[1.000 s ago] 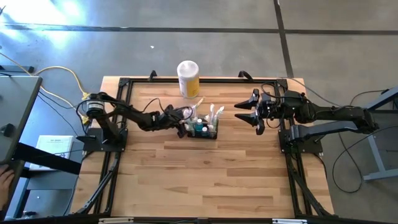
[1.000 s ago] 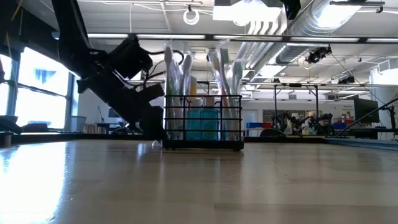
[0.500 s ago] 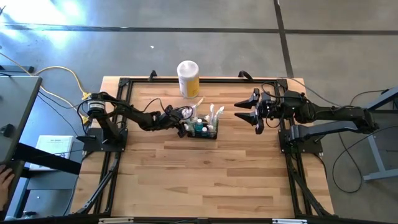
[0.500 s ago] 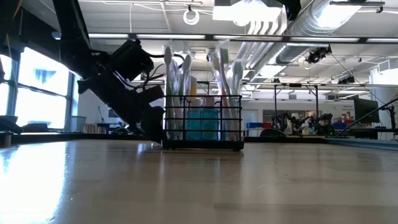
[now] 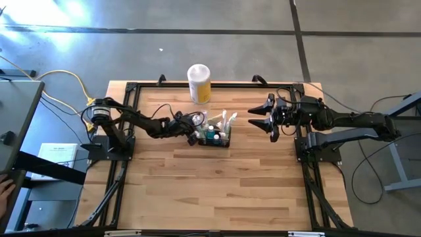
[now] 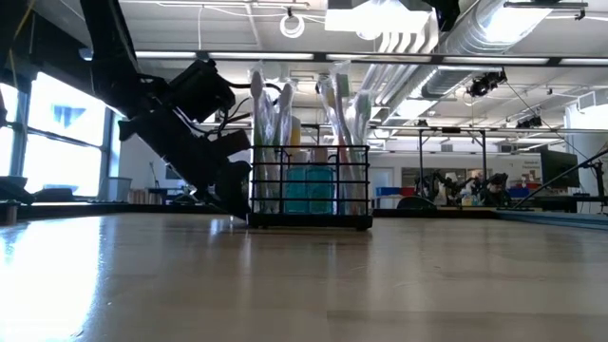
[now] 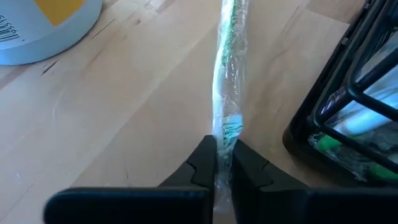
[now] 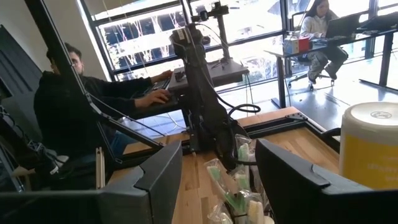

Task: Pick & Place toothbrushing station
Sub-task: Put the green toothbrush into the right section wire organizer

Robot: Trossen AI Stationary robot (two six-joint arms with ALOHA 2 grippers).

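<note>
The toothbrushing station (image 5: 216,135) is a small black wire basket standing on the wood near the table's middle. Wrapped toothbrushes and a teal bottle stand upright in it, and it also shows in the low view (image 6: 309,185). A toothbrush in clear wrap (image 7: 227,93) lies just behind the basket (image 7: 348,106). My left gripper (image 7: 224,163) is shut on the toothbrush and shows low beside the basket's left end (image 5: 193,131) (image 6: 228,195). My right gripper (image 5: 258,118) hangs open above the table's right part, apart from everything. My left gripper pinches the near end of the wrapped toothbrush (image 7: 225,134) between its two fingers. The fingers slant down from the table's left and lie along the toothbrush. It stretches away from the fingertips low over the wood; I cannot tell whether it rests there.
A tall yellow-and-white canister (image 5: 199,82) stands at the table's far edge behind the basket, and its base shows in the left wrist view (image 7: 43,28). A black frame (image 5: 131,89) borders the table. People sit at desks beyond the table (image 8: 68,106).
My left gripper has stayed beside the basket and has now closed on the wrapped toothbrush. The basket has not moved.
</note>
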